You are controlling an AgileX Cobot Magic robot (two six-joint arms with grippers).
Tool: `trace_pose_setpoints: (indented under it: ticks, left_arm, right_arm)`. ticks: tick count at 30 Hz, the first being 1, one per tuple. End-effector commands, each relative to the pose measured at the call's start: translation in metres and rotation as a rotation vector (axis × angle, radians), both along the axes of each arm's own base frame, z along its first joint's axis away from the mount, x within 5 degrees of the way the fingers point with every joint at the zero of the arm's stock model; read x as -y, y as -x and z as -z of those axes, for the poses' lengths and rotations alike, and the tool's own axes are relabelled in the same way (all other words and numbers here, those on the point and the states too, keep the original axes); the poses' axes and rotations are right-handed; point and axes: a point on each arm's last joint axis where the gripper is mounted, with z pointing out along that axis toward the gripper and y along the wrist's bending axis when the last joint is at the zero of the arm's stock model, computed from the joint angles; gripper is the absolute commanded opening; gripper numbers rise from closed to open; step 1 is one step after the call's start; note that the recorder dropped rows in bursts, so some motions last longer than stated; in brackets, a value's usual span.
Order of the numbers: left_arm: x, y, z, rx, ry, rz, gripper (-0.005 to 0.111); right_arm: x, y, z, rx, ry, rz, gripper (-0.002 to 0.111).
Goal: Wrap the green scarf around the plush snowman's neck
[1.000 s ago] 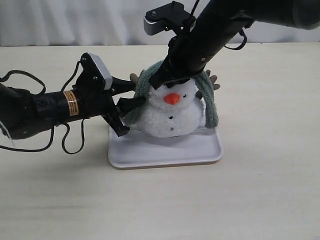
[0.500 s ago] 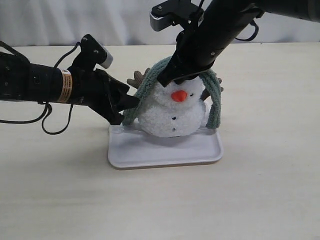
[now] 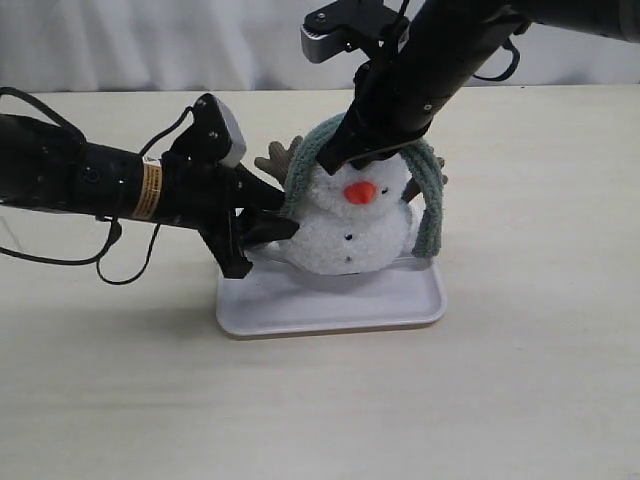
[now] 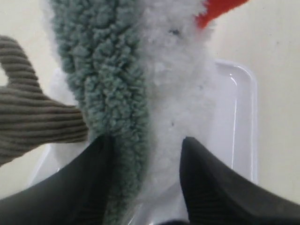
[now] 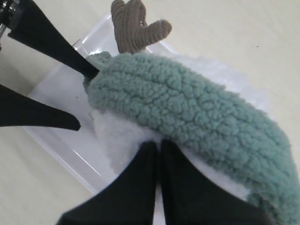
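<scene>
Grey-green knit, the green scarf (image 4: 108, 70), hangs between the wide-open fingers of the left gripper (image 4: 146, 140), beside the plush snowman (image 4: 173, 89) and its white flank; nothing is clamped. Just past the fingertips a brown corduroy arm (image 4: 33, 117) sticks out. Farther on, the right gripper (image 5: 158, 143), pressed fully closed with nothing visibly held, meets the snowman's head beneath the scarf draped over it. Under both sits a white tray (image 3: 330, 305).

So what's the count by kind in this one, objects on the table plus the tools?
Plush snowman: 1
Green scarf: 1
White tray: 1
Tools: 2, the left tool and the right tool
Total: 5
</scene>
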Motion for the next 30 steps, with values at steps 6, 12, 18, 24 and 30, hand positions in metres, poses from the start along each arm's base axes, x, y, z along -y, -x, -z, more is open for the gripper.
trace_pose_setpoints:
  ticks: [6, 12, 18, 24, 30]
  left_arm:
    - [0.010, -0.001, -0.017, 0.000, 0.207, 0.000, 0.000]
    - [0.008, -0.009, -0.033, -0.032, 0.309, -0.146, 0.000]
    - [-0.003, -0.018, -0.022, -0.115, 0.217, -0.344, 0.000]
    - [0.004, -0.002, -0.016, -0.225, 0.187, -0.177, 0.000]
    - [0.012, 0.002, -0.011, -0.201, 0.120, -0.169, 0.000]
  right_arm:
    - [0.003, 0.002, 0.002, -0.017, 0.018, 0.001, 0.004]
    - [0.003, 0.002, 0.003, -0.021, 0.020, 0.001, 0.004]
    - [0.001, 0.003, 0.003, -0.026, 0.013, -0.009, 0.004]
    - [0.001, 0.003, 0.003, -0.026, 0.013, -0.009, 0.004]
    - [0.002, 0.004, 0.003, -0.040, 0.019, -0.012, 0.004]
